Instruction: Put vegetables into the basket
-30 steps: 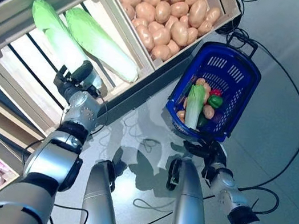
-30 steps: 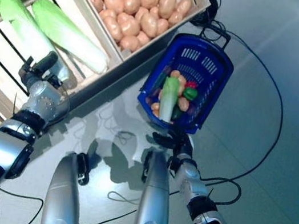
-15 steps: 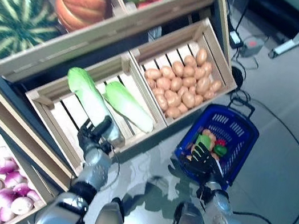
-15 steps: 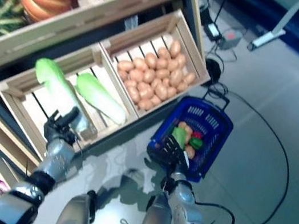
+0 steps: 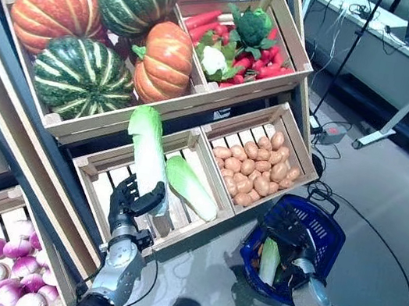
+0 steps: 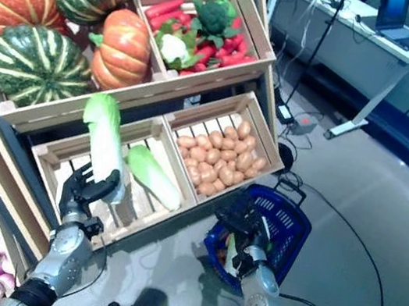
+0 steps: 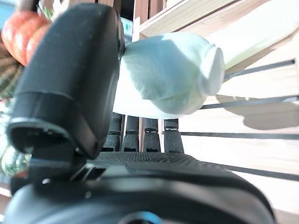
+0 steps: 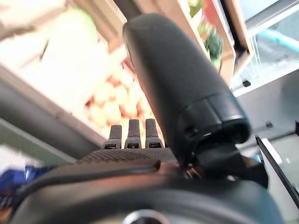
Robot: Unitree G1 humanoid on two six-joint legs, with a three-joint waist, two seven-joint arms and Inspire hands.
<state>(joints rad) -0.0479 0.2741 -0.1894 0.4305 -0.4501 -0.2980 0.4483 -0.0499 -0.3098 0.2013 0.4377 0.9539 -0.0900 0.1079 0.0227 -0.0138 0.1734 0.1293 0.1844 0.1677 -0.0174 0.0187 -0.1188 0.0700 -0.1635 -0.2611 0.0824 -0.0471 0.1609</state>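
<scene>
the left hand [image 5: 131,200] is wrapped around a long green cabbage [image 5: 147,155], and the right hand [image 5: 290,243] is loose and flat over the blue basket [image 5: 329,237].

Two silver-grey arms, smooth rounded forearm shells — each tipped by dark hand. Left hand [image 5: 132,202]: black segmented fingers, bulky glossy thumb housing, ridged finger backs, finely textured palm. Right hand [image 5: 289,247], over basket [image 5: 331,232]: same black build — dark band at wrist.
</scene>
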